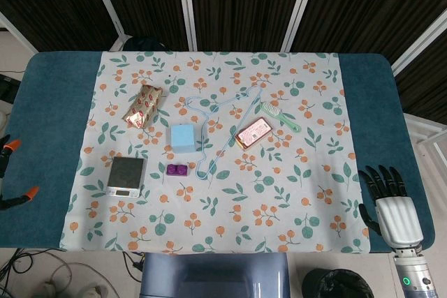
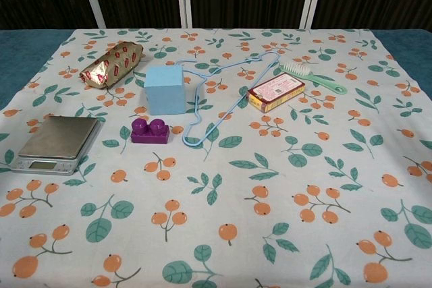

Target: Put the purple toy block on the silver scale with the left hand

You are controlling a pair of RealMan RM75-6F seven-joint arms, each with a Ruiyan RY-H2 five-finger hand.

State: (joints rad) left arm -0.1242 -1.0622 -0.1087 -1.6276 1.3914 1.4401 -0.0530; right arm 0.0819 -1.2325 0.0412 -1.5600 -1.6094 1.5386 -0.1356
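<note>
The purple toy block (image 1: pixel 177 169) lies on the floral cloth just right of the silver scale (image 1: pixel 127 176), a small gap between them. In the chest view the block (image 2: pixel 150 130) sits in front of a light blue cube, and the scale (image 2: pixel 57 141) is at the left with its platform bare. My right hand (image 1: pixel 390 197) hovers at the table's near right edge, fingers spread and holding nothing. My left hand appears at the left edge of the head view.
A light blue cube (image 1: pixel 183 137) stands just behind the block. A blue wire hanger (image 1: pixel 222 127), a gold wrapped packet (image 1: pixel 143 105), a pink box (image 1: pixel 253 132) and a green brush (image 1: pixel 281 116) lie further back. My left hand's orange-tipped fingers hover at the table's left edge.
</note>
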